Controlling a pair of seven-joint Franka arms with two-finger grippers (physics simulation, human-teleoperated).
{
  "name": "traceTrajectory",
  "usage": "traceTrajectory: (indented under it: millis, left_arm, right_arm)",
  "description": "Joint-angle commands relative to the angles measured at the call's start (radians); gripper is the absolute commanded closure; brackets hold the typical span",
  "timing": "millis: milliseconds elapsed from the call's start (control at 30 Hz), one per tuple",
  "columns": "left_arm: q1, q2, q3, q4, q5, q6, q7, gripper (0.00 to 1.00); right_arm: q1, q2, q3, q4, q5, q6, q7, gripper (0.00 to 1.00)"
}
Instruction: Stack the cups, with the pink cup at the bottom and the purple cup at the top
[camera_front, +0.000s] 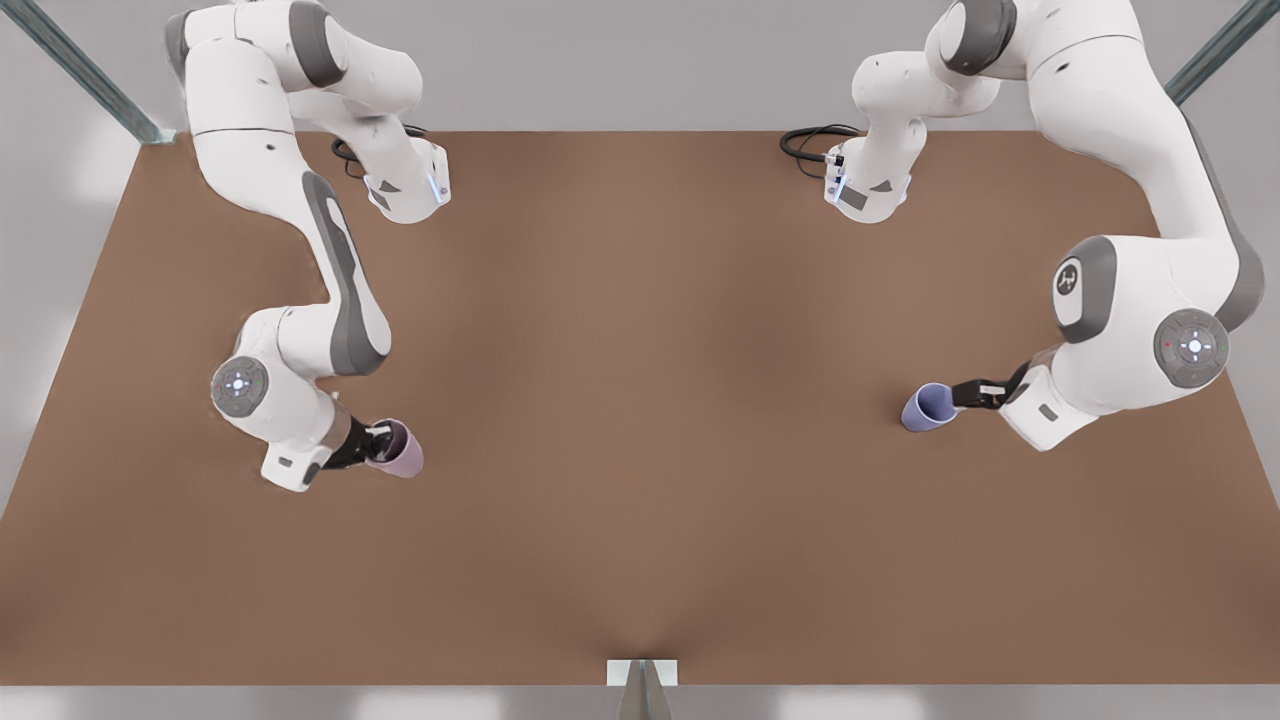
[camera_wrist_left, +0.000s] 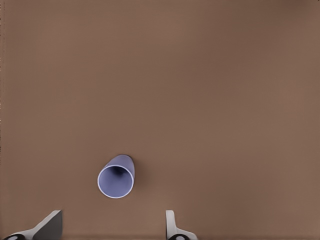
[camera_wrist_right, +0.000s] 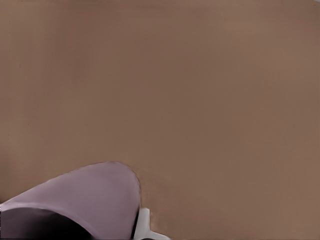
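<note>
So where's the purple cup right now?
The small blue-violet tapered cup sits on the brown table at the front view's right, just off the tip of the left gripper; the pale pink-mauve cup is far across at the right gripper.

brown table (camera_front: 640, 450), two cups (camera_front: 928, 408)

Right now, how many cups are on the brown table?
2. The pale pink-mauve tapered cup is at the front view's left, at the right gripper; the blue-violet tapered cup at its right, by the left gripper.

No legible text or labels.
</note>
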Motion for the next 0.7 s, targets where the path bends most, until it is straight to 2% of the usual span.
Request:
traceTrajectory:
  millis: [0, 33, 133, 200, 267, 333, 567, 600, 633, 667]
  left_arm:
    - [0.0, -0.001, 0.002, 0.0, 0.001, 0.004, 0.01, 0.0]
    - [-0.002, -0.001, 0.004, -0.001, 0.001, 0.008, 0.01, 0.0]
    - [0.001, -0.005, 0.014, -0.015, -0.002, 0.008, 0.008, 0.0]
    - [-0.002, -0.063, 0.027, -0.17, -0.007, 0.118, 0.011, 0.0]
    - [-0.002, -0.1, 0.042, -0.286, -0.009, 0.201, 0.014, 0.0]
    - [-0.002, -0.162, 0.042, -0.472, -0.013, 0.389, 0.016, 0.0]
    - [-0.002, -0.177, 0.065, -0.697, -0.016, 0.653, 0.039, 0.0]
    - [-0.003, -0.174, 0.065, -0.699, -0.018, 0.667, 0.039, 0.0]
    - [-0.003, -0.172, 0.065, -0.733, -0.019, 0.724, 0.039, 0.0]
    - [-0.003, -0.171, 0.065, -0.747, -0.019, 0.751, 0.039, 0.0]
  right_arm:
    - [0.134, 0.067, -0.001, 0.133, 0.079, -0.159, 0.721, 0.79]
    - [0.226, 0.15, -0.002, 0.28, 0.145, -0.232, 0.832, 0.79]
    - [0.419, 0.375, -0.007, 0.602, 0.128, -0.226, 1.159, 0.79]
    - [0.507, 0.589, -0.01, 0.831, 0.061, -0.21, 1.394, 0.79]
    - [0.522, 0.619, -0.004, 0.831, 0.041, -0.18, 1.431, 0.79]
    - [0.538, 0.643, 0.002, 0.823, 0.035, -0.119, 1.463, 0.79]
    - [0.538, 0.676, 0.001, 0.826, 0.035, -0.11, 1.471, 0.79]
    - [0.538, 0.678, 0.002, 0.828, 0.035, -0.11, 1.471, 0.58]
    - [0.538, 0.678, 0.001, 0.828, 0.035, -0.111, 1.471, 0.44]
    - [0.538, 0.678, 0.002, 0.829, 0.036, -0.111, 1.468, 0.36]
